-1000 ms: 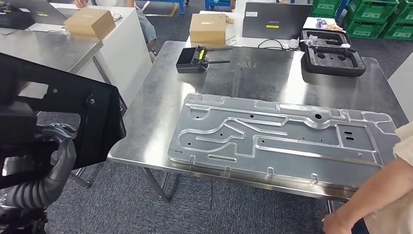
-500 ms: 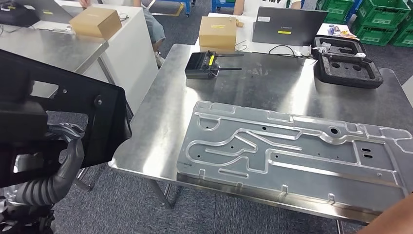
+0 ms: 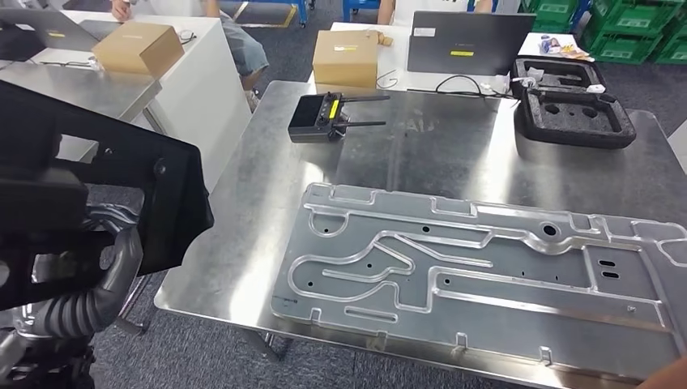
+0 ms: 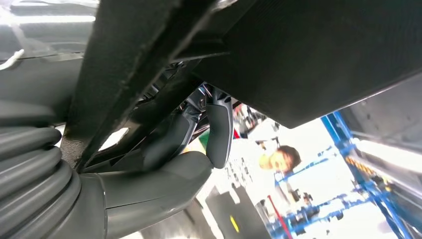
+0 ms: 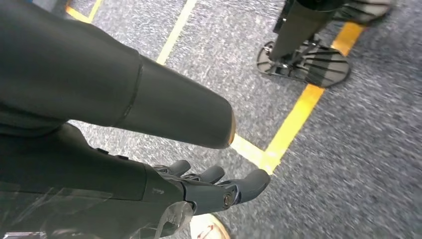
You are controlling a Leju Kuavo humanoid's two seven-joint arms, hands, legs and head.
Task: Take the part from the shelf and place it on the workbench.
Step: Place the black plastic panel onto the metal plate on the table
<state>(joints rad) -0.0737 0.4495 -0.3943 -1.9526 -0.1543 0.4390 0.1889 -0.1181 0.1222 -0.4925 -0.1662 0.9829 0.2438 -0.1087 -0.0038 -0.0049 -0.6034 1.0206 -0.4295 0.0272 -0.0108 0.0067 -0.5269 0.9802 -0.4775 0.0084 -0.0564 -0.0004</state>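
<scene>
left wrist view: the fingers (image 4: 219, 127) of the left hand (image 4: 164, 169) are seen curled up under an edge of the black part (image 4: 308, 55), with the thumb set against a rib on its underside, so the part is gripped. in the head view the same black part (image 3: 121, 194) is carried at the left of the picture, beside the near left corner of the tabletop (image 3: 429, 138) and not yet over it or touching it.

the part is judged to be a stiff, flat moulded panel with cut-outs and a screw boss, probably light for its spread but awkward, since it is held near one edge and is likely to swing or tip. its surface looks smooth and may slip, so a hold at a rib or cut-out rim is judged safer than one on the plain face.

in the right wrist view the right hand (image 5: 219, 186) hangs over the floor (image 5: 348, 159), its fingers apart and nothing in them.

counted in the head view: one black part; one large pressed metal plate (image 3: 486, 275) lying on the tabletop; one black controller with antennas (image 3: 324, 117); two black foam trays (image 3: 575, 105); two cardboard boxes (image 3: 347, 57); two laptops (image 3: 470, 42); several green crates (image 3: 624, 32), the number not clear.
</scene>
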